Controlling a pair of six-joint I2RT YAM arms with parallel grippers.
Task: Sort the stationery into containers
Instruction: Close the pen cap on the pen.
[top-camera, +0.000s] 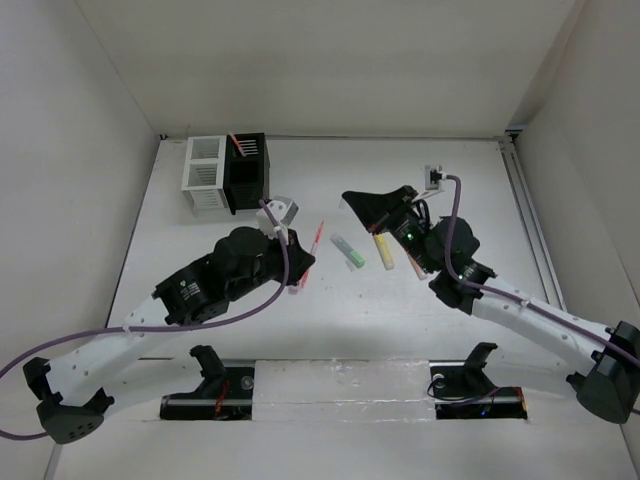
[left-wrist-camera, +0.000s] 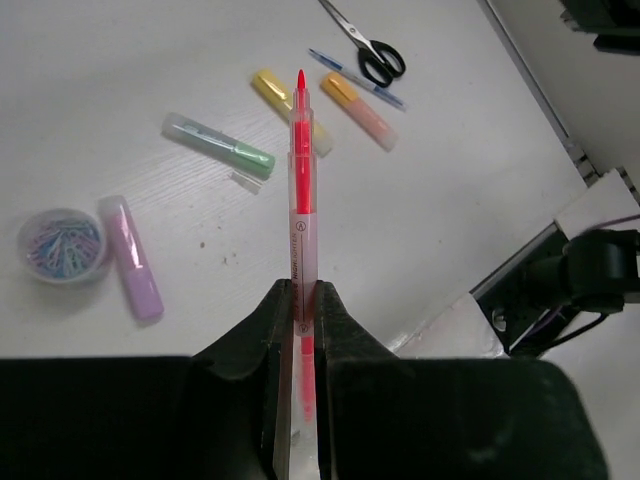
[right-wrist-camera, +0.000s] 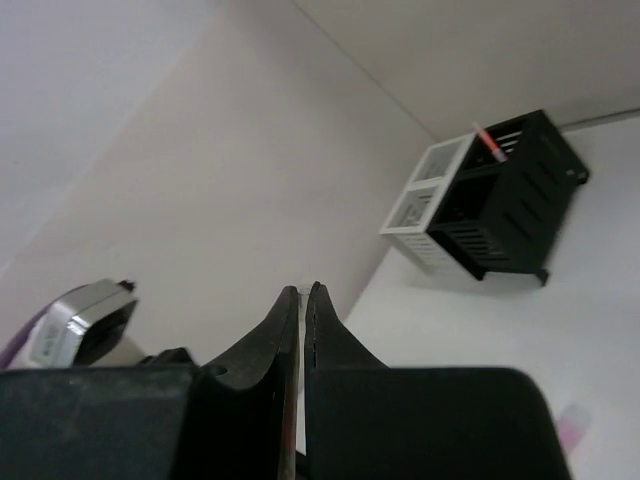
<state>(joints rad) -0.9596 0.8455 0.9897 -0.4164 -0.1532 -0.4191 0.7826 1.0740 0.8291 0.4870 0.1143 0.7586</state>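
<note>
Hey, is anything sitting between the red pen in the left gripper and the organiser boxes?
Nothing visible does. The left gripper is shut on the red pen, and in the top view only that arm's own wrist lies between it and the black box and white box. The loose markers lie to the right.

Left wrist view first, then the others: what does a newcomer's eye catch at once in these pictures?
The red pen, clamped in the left gripper, runs up the middle of the left wrist view. Beside and beyond it lie a purple highlighter, a green highlighter, black-handled scissors and a tub of paper clips. In the top view, the joined white and black organiser stands far left, a second red pen already in its black box.
</note>
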